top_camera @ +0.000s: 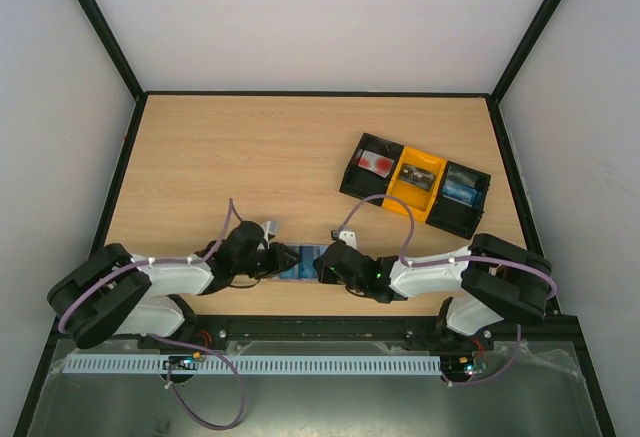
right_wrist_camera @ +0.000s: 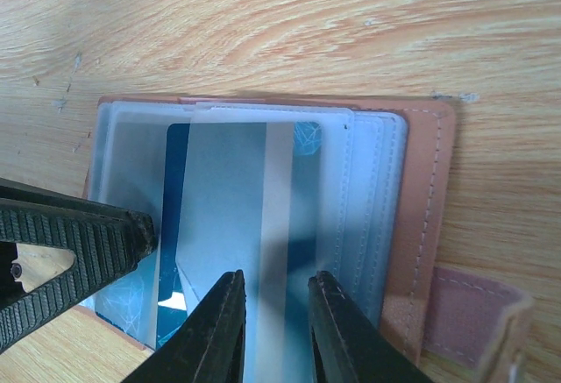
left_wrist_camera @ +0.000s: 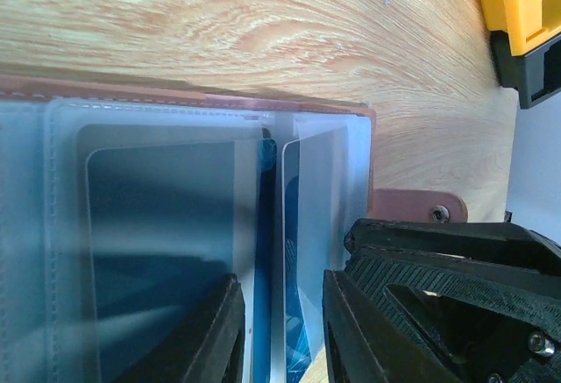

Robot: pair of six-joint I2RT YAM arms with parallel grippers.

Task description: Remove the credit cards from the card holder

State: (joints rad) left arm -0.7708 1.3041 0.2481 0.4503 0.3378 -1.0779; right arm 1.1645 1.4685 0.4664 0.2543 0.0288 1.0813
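Wooden table from above: the card holder lies open, left of the tray and nearer the arm bases. Left wrist: my left gripper stands narrowly parted around the edge of a blue card. Right wrist: my right gripper sits narrow over a clear sleeve; whether it grips, I cannot tell

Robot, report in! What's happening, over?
Left gripper open over card holder. Right gripper on its sleeves, grip unclear. Cards still sleeved. Nothing blocking.

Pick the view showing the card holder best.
Right wrist: the card holder lies nearly whole, sleeves, brown edge and tab visible. Left wrist crops it close; top external shows only a small sliver.
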